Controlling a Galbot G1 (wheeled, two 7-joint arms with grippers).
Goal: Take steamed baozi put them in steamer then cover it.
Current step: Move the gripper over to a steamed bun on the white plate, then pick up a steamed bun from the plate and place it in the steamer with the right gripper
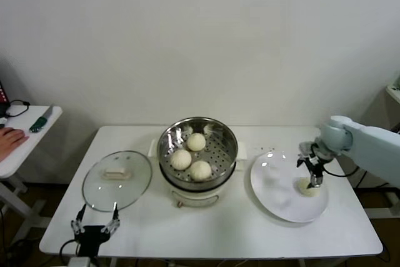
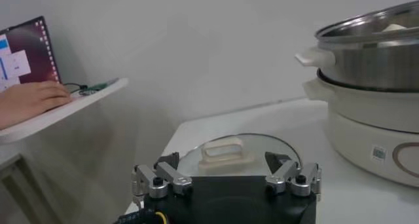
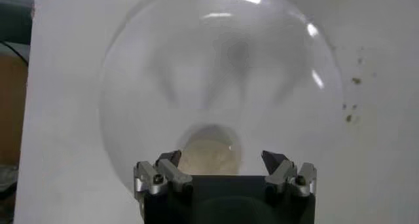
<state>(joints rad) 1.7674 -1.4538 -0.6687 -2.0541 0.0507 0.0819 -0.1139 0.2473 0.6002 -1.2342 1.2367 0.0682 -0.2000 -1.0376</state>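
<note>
Right gripper [image 1: 314, 178] hangs over the white plate [image 1: 275, 186], fingers spread wide and pointing down at the last steamed baozi [image 1: 307, 187]; in the right wrist view the bun [image 3: 208, 154] sits between the two open fingertips [image 3: 171, 160], and whether they touch it cannot be told. Left gripper [image 1: 95, 224] waits at the table's near edge, just in front of the cover, likewise spread open and holding nothing.

The table [image 1: 206, 236] is white and carries everything. On it, at the centre, stands the steamer [image 1: 215, 132]: a round shiny steel pot with a perforated tray inside, seated on a cream-white base. From the left wrist view its steel wall [image 2: 373, 65] and pale base show in profile, with a small side handle.

To the robot's right of the steamer lies the flat white round plate, its glazed face catching highlights. To the robot's left lies the cover [image 1: 117, 179], a round clear glass lid with a metal rim, resting flat with its cream-white bar handle facing up.

Three steamed baozi sit on the perforated tray, small, round, smooth and cream-white, close together: one toward the back [image 1: 196, 142], one toward the robot's left [image 1: 181, 159], one nearest the front [image 1: 200, 170]. The fourth lies alone on the plate's right part.
</note>
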